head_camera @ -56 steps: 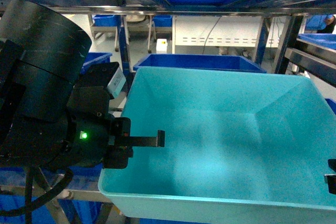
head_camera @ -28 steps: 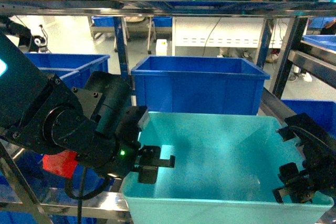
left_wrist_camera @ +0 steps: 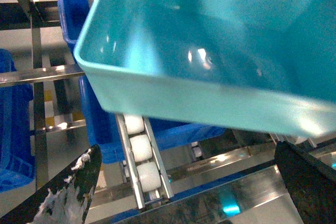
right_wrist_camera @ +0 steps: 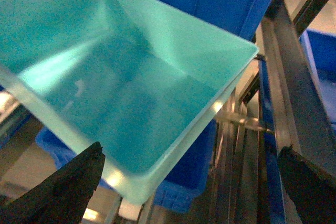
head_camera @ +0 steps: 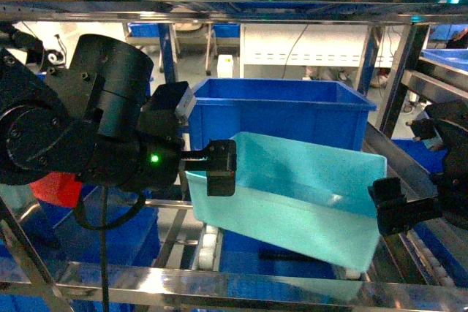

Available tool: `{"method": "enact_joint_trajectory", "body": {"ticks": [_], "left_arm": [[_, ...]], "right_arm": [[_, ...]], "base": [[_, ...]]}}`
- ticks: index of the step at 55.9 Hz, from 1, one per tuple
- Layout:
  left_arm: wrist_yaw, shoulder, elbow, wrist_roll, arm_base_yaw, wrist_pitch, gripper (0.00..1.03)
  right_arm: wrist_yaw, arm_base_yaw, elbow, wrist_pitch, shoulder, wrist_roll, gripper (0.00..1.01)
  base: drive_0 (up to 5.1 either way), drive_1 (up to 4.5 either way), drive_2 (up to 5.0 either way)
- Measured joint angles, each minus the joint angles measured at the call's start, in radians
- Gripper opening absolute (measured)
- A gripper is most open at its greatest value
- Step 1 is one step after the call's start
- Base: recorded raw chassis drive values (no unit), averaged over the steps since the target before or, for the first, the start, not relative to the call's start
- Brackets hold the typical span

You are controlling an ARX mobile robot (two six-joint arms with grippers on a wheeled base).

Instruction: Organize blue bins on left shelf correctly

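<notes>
Steel rack all around me: both my jaws stand spread and empty, left gripper (head_camera: pixel 219 168) at the blue bin's (head_camera: pixel 292 195) left end, right gripper (head_camera: pixel 395 206) at its right; it lies crosswise, tilted, on the left shelf's (head_camera: pixel 219 283) rollers (left_wrist_camera: pixel 140 150).

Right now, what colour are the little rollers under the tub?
White rollers, seen best in the left wrist view, beneath the turquoise tub.

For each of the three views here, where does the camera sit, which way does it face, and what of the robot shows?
Head: on the robot, facing forward into the rack; shows left gripper and right gripper flanking the turquoise bin.
Left wrist: on the left arm, looking down at the bin's wall and white rollers; finger tips at the bottom corners.
Right wrist: on the right arm, looking into the bin; finger tips likewise.
All share the bin.
</notes>
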Motion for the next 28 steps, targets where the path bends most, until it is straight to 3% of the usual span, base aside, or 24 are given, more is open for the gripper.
{"method": "enact_joint_trajectory", "body": {"ticks": [7,18,22,28], "left_arm": [[-0.004,-0.064,-0.097,0.000,-0.003,0.044,0.98],[-0.041,-0.226,-0.314,0.006,-0.008,0.159,0.98],[-0.051,-0.301,-0.392,0.010,-0.006,0.173,0.98],[-0.054,-0.412,-0.482,0.021,0.006,0.145,0.98]], "right_arm": [[-0.014,-0.002,-0.084,0.107,-0.058,0.018,0.98],[-0.022,-0.001,-0.338,0.340,-0.199,0.014,0.98],[-0.014,0.012,-0.430,0.378,-0.293,0.014,0.98],[-0.010,0.011,-0.539,0.310,-0.463,0.014,0.98]], "base": [[0.0,0.00,0.0],[0.0,0.00,0.0],[0.0,0.00,0.0],[0.0,0.00,0.0]]}}
